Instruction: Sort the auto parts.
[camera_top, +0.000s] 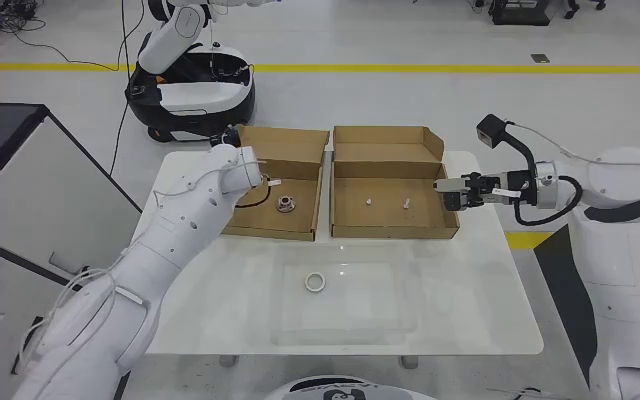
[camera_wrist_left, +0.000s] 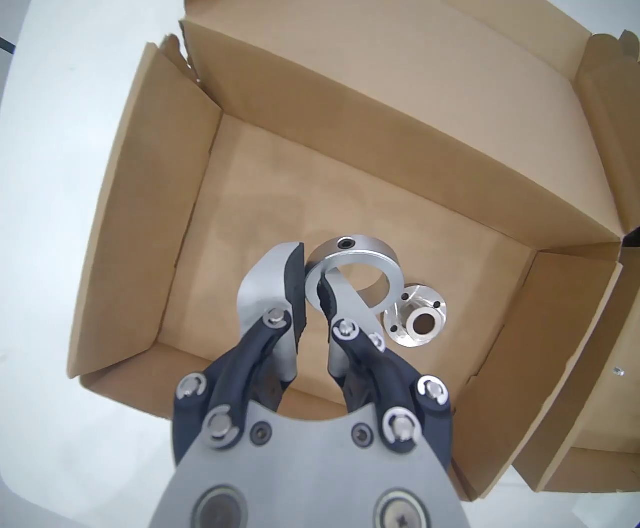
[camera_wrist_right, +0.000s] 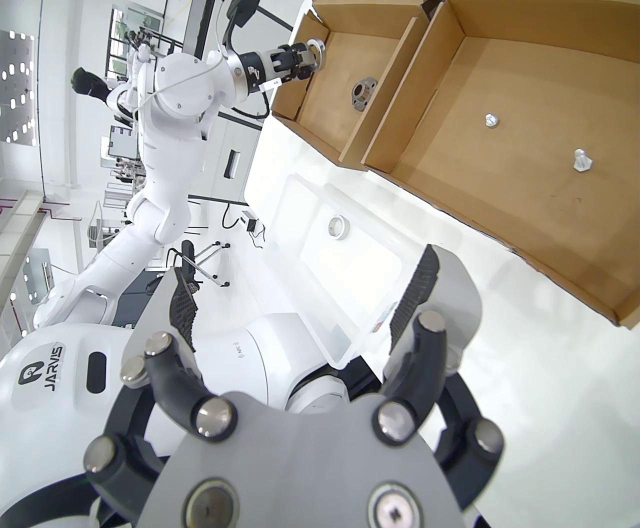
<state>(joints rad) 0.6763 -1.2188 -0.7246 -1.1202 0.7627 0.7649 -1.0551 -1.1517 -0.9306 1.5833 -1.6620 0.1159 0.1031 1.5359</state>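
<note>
Over the left box (camera_wrist_left: 165, 240), left tool (camera_wrist_left: 310, 275) pinches a metal ring (camera_wrist_left: 380, 255); right tool (camera_wrist_right: 305, 275) hangs wide open.

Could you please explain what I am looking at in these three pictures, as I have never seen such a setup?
This is a two-armed robot sorting metal parts at a white table. The top view looks down from a camera above the arms. The other two pictures come from cameras on its wrists. Two open cardboard boxes stand side by side. The left box holds a flanged hub, and the right box holds two small bolts. In front of them lies a clear tray with a small ring in it. The left gripper hangs over the left box, its jaws shut on a metal collar. The right gripper is beside the right box, jaws open and empty.
</note>
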